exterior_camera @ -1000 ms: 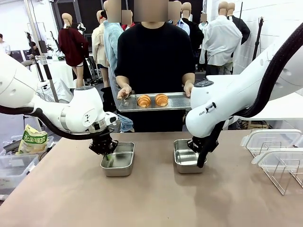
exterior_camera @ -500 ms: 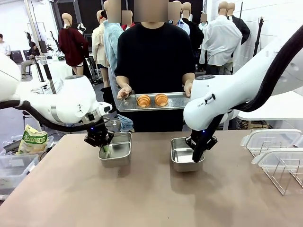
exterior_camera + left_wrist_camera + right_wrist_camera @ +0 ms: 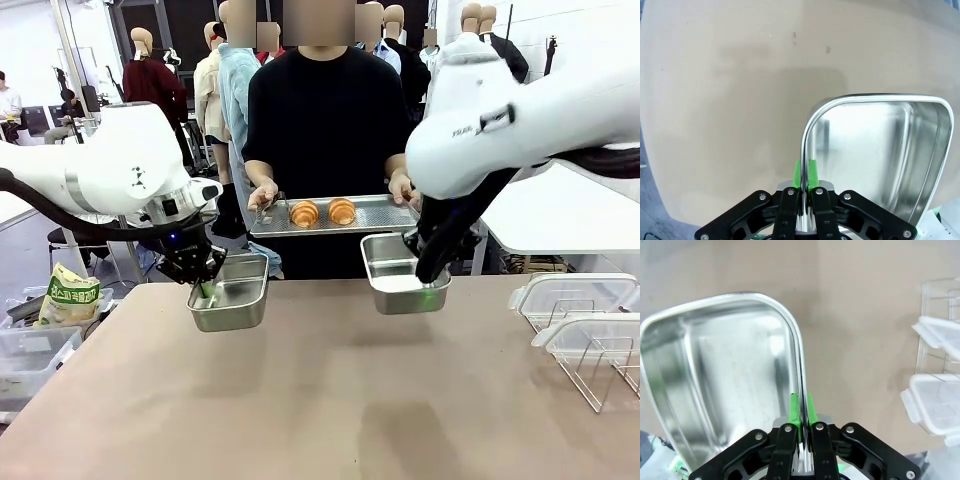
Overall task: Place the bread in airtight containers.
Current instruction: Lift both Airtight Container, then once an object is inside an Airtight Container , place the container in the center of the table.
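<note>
the left gripper [image 3: 207, 291] is pinched down on the side wall of the left tin [image 3: 238, 300]; in its wrist view the green pads [image 3: 798, 174] sit either side of the thin steel rim with almost no gap. the right gripper [image 3: 428, 284] is closed the same way on the wall of the right tin [image 3: 392, 272], its pads [image 3: 794, 411] squeezing the rim. both tins are empty and lidless, held above the brown table [image 3: 320, 400], well apart from each other and tipped slightly. beyond them a person holds a flat metal tray [image 3: 376, 213] with a hand at each end, and the two golden rolls [image 3: 304, 213] lie side by side on it. two clear lids [image 3: 572, 296] rest at the table's right edge, and a green-and-yellow snack bag [image 3: 68, 296] sits off to the left.
</note>
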Motion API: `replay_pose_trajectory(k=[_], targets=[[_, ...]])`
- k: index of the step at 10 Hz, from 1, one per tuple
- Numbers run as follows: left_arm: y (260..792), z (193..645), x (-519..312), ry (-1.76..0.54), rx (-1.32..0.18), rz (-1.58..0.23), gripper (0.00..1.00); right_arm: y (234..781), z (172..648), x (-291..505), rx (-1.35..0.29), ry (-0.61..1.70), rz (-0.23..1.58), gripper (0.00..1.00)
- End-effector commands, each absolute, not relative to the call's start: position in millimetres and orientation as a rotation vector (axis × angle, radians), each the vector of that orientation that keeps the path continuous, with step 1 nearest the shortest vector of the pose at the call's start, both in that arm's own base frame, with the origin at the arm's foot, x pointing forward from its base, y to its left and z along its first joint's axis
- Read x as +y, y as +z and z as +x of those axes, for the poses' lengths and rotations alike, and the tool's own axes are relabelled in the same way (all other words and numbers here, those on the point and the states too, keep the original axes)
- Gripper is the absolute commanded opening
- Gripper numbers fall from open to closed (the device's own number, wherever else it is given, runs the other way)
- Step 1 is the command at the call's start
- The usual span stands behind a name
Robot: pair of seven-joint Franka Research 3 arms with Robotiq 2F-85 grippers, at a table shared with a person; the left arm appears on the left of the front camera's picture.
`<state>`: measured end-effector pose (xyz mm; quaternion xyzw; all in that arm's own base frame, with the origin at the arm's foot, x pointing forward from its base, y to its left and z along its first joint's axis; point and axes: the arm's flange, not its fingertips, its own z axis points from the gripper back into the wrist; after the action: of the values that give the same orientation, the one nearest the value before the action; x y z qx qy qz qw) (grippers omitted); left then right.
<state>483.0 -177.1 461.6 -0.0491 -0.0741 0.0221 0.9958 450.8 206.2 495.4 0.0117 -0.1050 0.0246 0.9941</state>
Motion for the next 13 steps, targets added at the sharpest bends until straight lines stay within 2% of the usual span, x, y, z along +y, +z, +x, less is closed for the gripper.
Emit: replay_pose_trajectory(k=[1, 5, 6, 7, 13], targets=[[479, 478, -175, 0.012, -0.167, -0.093, 0.0, 507, 437, 198, -0.217, 0.07, 0.06, 0.0], [496, 462, -164, 0.039, -0.274, -0.134, 0.0, 504, 440, 197, -0.193, 0.062, 0.021, 0.0], [497, 453, -152, 0.067, -0.299, -0.168, 0.0, 519, 438, 197, -0.237, 0.051, 0.033, 0.0], [497, 471, -175, 0.032, -0.227, -0.112, 0.0, 519, 438, 197, -0.237, 0.051, 0.033, 0.0], [497, 471, -175, 0.032, -0.227, -0.112, 0.0, 519, 438, 197, -0.237, 0.051, 0.033, 0.0]])
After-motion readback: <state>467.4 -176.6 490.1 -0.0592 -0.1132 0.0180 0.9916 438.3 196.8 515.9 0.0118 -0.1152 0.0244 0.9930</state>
